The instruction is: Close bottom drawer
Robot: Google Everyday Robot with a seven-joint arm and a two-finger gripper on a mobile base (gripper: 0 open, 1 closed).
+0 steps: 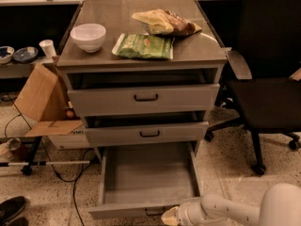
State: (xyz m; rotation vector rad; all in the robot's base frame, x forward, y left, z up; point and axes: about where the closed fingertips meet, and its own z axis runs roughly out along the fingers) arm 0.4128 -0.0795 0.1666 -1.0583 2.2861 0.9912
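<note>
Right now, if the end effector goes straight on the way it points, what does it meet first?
Probably the front of the bottom drawer, by its handle. The end effector sits at the picture's lower edge, pointing left, just right of that handle. Depth is unclear; it may pass in front.

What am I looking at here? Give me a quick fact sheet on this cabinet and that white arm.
Bottom drawer: pulled far out, tray empty
Middle drawer: slightly open
Top drawer: slightly open
Hand: low, just in front of the bottom drawer's front panel; contact unclear
Cabinet top: white bowl, green packet, snack bag
Nearby: black office chair, cardboard box
</note>
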